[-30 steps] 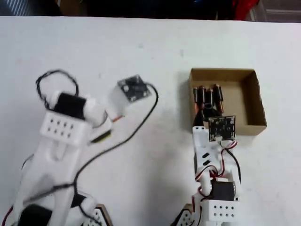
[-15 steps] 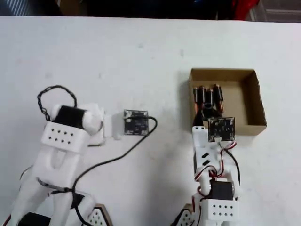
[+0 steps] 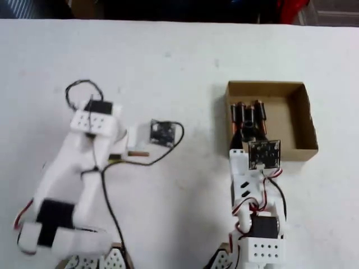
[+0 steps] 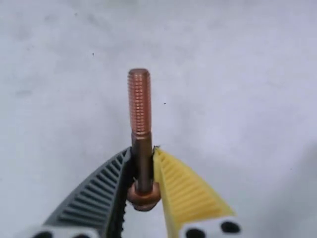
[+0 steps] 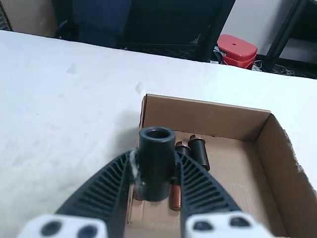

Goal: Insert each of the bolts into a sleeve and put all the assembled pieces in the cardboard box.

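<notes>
My left gripper (image 4: pixel 142 166) is shut on a copper bolt (image 4: pixel 140 124), pinched low on its shank with the threaded end sticking out past the fingertips. From above, that bolt (image 3: pixel 138 153) lies level just over the table, left of centre, under the left arm's wrist. My right gripper (image 5: pixel 157 171) is shut on a dark sleeve (image 5: pixel 155 161), held upright with its bore facing up, at the near edge of the cardboard box (image 3: pixel 300 120). Inside the box lie assembled bolt-and-sleeve pieces (image 3: pixel 248 114), also seen past the sleeve (image 5: pixel 197 148).
The white table (image 3: pixel 185 61) stretches wide behind and between the arms. A black cable (image 3: pixel 78 89) loops off the left arm. Beyond the far table edge stand dark chairs and a red object (image 5: pixel 237 49).
The left arm has reached a little further forward over the table's left side. The right arm with the sleeve has stayed put.
</notes>
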`<state>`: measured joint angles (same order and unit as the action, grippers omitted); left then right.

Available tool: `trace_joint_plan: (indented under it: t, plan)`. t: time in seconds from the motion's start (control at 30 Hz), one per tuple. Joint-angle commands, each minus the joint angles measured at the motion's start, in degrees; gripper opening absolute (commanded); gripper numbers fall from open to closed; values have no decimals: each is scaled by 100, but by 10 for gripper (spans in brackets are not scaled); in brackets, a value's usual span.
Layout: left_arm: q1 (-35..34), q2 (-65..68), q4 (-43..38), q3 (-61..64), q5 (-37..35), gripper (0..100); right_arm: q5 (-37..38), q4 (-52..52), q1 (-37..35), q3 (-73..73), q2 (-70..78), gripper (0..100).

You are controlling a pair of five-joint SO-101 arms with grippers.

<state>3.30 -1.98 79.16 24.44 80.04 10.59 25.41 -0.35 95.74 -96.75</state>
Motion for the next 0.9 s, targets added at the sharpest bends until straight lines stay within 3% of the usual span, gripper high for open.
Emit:
trace_joint_plan:
  t: [0.0, 0.3, 0.87]
  plan:
    - [-48, 681, 97, -756, 35, 20, -9, -110, 13, 26, -66, 23]
    - [-215, 1982, 88, -1468, 35, 20, -9, -110, 13, 26, -66, 23]
    - [-215, 2554, -88, -1626, 70, 71, -9, -110, 31, 26, -66, 23]
